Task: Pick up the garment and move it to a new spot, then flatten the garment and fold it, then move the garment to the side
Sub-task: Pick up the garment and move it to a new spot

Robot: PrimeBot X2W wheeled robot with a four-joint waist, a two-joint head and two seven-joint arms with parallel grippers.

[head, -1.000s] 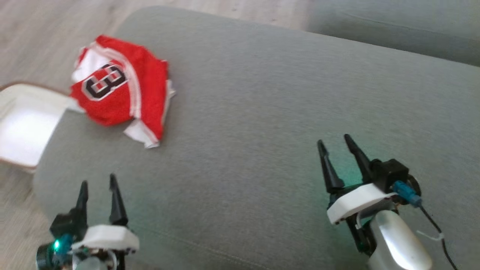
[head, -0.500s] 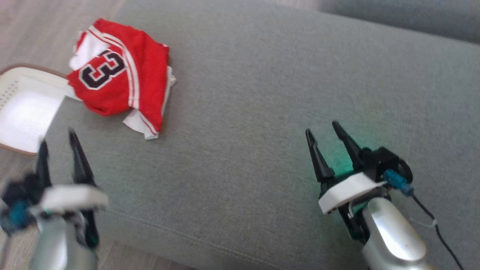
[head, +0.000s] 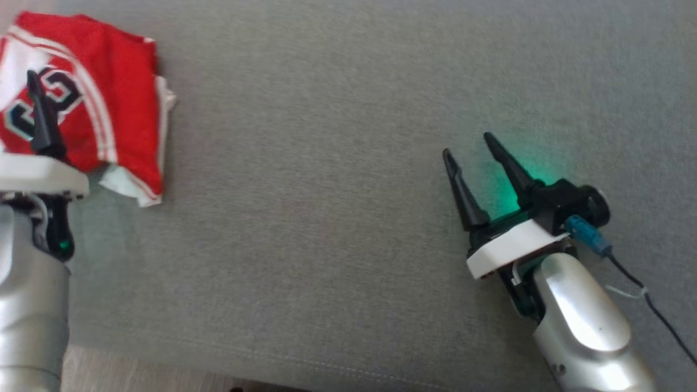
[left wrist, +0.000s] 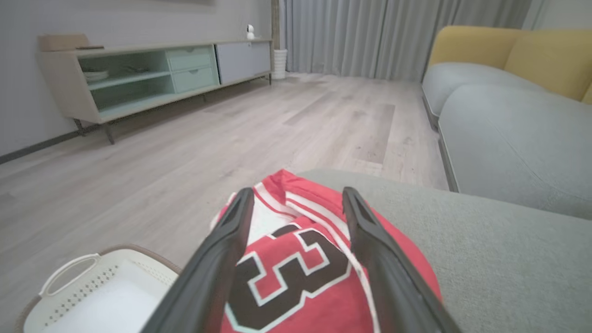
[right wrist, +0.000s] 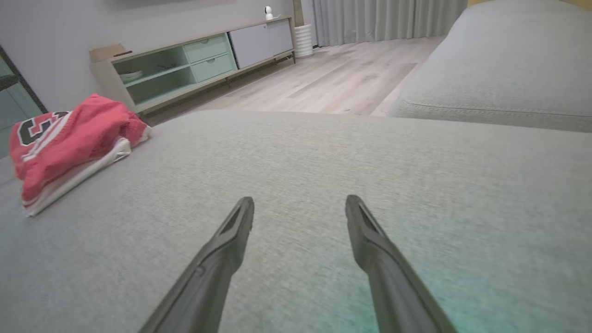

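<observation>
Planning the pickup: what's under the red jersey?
The red jersey lies bunched on the grey sofa cushion, white folds showing along its bottom edge. Whatever sits beneath or inside the folds is covered.

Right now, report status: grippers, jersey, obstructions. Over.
Left gripper open, poised over jersey, not gripping. Right gripper open above bare cushion. Jersey bunched at cushion's left end. White basket on floor beside it, off the path.

Black-white "3" on red garment [left wrist: 296, 273].
</observation>
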